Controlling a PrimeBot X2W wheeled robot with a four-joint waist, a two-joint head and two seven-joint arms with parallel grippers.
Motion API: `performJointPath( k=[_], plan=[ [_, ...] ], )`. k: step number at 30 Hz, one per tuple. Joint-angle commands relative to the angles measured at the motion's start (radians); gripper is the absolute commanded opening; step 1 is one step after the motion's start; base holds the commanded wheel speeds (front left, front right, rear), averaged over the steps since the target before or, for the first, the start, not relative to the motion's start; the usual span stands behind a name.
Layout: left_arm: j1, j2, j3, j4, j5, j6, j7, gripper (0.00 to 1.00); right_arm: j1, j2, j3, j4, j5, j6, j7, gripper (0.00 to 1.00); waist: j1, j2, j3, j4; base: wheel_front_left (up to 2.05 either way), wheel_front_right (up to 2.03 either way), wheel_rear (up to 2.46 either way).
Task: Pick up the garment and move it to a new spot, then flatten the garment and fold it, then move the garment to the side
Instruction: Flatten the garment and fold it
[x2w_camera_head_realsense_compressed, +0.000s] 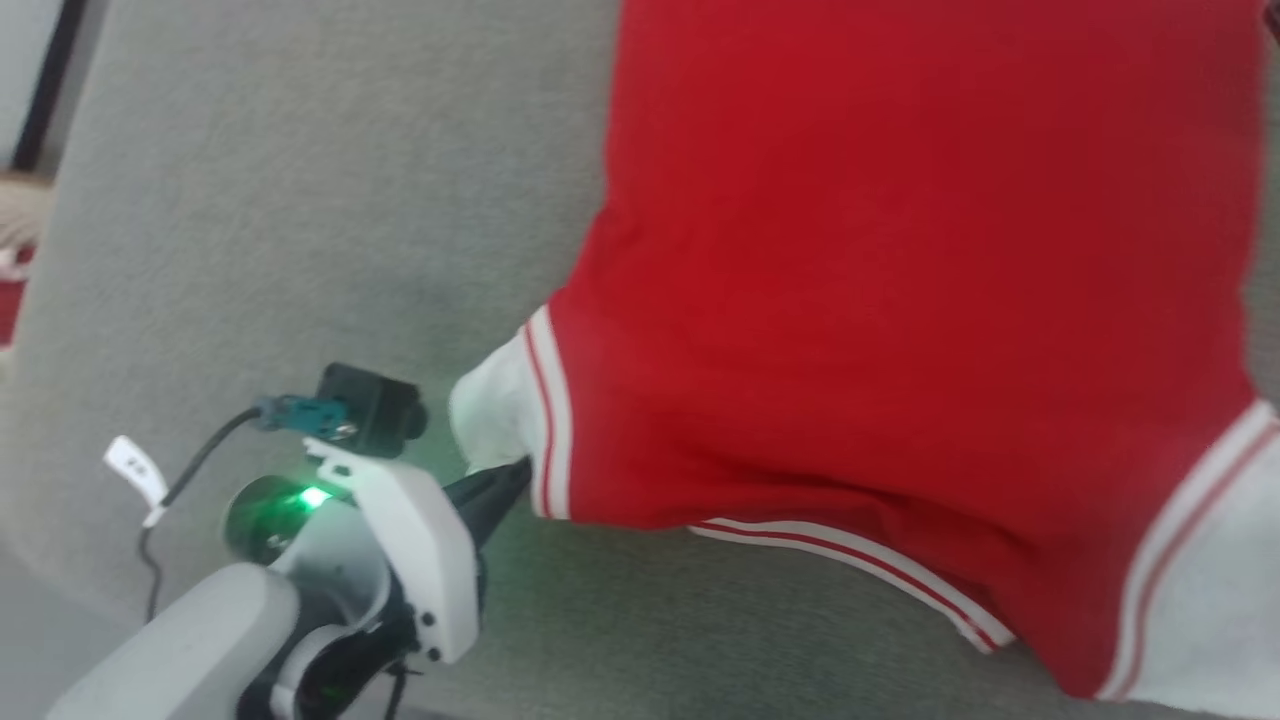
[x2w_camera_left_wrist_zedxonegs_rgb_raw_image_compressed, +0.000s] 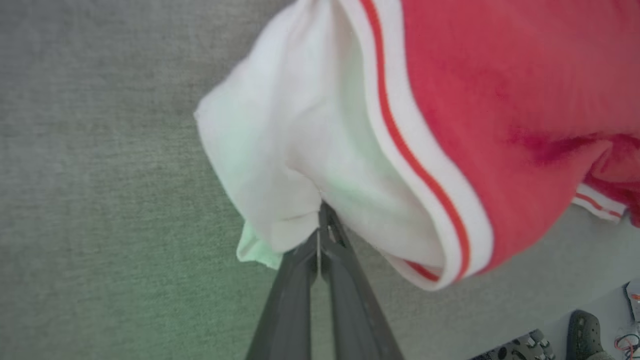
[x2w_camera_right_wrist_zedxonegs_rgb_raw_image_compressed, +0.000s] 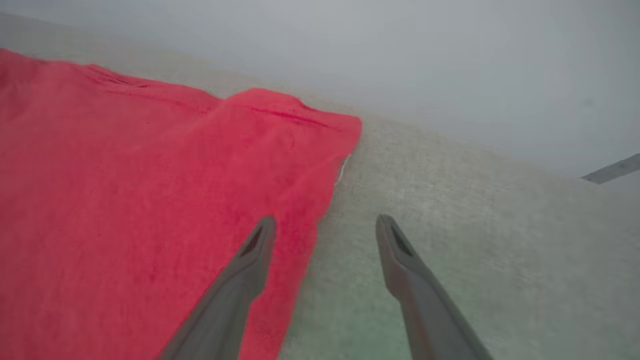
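The garment (x2w_camera_head_realsense_compressed: 880, 280), a bright red T-shirt with white sleeves and striped trim, lies spread over a grey fabric surface (x2w_camera_head_realsense_compressed: 300, 200). My left gripper (x2w_camera_head_realsense_compressed: 518, 474) is shut on the hem of its white left sleeve (x2w_camera_head_realsense_compressed: 495, 410). In the left wrist view the two dark fingers (x2w_camera_left_wrist_zedxonegs_rgb_raw_image_compressed: 345, 270) meet, pinching the sleeve (x2w_camera_left_wrist_zedxonegs_rgb_raw_image_compressed: 300, 140) and lifting it in a bunch. In the right wrist view my right gripper (x2w_camera_right_wrist_zedxonegs_rgb_raw_image_compressed: 325, 222) stands open just over the garment's red edge (x2w_camera_right_wrist_zedxonegs_rgb_raw_image_compressed: 150, 200), with nothing between its fingers.
The grey surface (x2w_camera_right_wrist_zedxonegs_rgb_raw_image_compressed: 475, 240) runs past the garment on all sides. A pale floor shows beyond it. A dark shoe (x2w_camera_left_wrist_zedxonegs_rgb_raw_image_compressed: 585, 330) and some floor clutter sit at the lower right of the left wrist view.
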Motion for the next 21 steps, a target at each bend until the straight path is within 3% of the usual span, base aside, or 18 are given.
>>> performJointPath(
  k=[1,11,14,15,16,21],
  plan=[
    [-0.020,-0.015,-0.008,0.011,0.013,-0.012,-0.002,0.00,-0.036,-0.004,0.009,0.041,-0.003,0.000,0.018,1.00,0.0001,0.0000,0.047,0.061,0.00,0.00,0.00],
    [-0.064,-0.090,-0.047,0.096,0.018,-0.065,-0.015,0.00,-0.174,0.003,0.021,0.393,-0.042,0.000,0.165,1.00,0.0001,0.0000,0.082,0.128,0.00,0.00,0.00],
    [-0.066,-0.096,-0.046,0.108,0.013,-0.069,-0.021,0.00,-0.167,0.012,0.044,0.440,-0.052,-0.001,0.216,0.97,0.0001,0.0000,0.082,0.129,0.00,0.00,0.00],
    [-0.066,-0.098,-0.046,0.113,0.012,-0.072,-0.023,0.00,-0.163,0.014,0.059,0.450,-0.054,0.000,0.232,0.21,0.0001,0.0000,0.081,0.127,0.00,0.00,0.00],
    [-0.066,-0.100,-0.045,0.117,0.009,-0.073,-0.025,0.00,-0.165,0.011,0.073,0.451,-0.055,0.000,0.240,0.00,0.0001,0.0000,0.081,0.124,0.00,0.00,0.00],
    [-0.058,-0.089,-0.033,0.137,0.005,-0.072,-0.034,0.00,-0.171,-0.018,0.118,0.420,-0.025,-0.001,0.218,0.00,0.0001,0.0000,0.061,0.086,0.00,0.00,0.00]
  ],
)
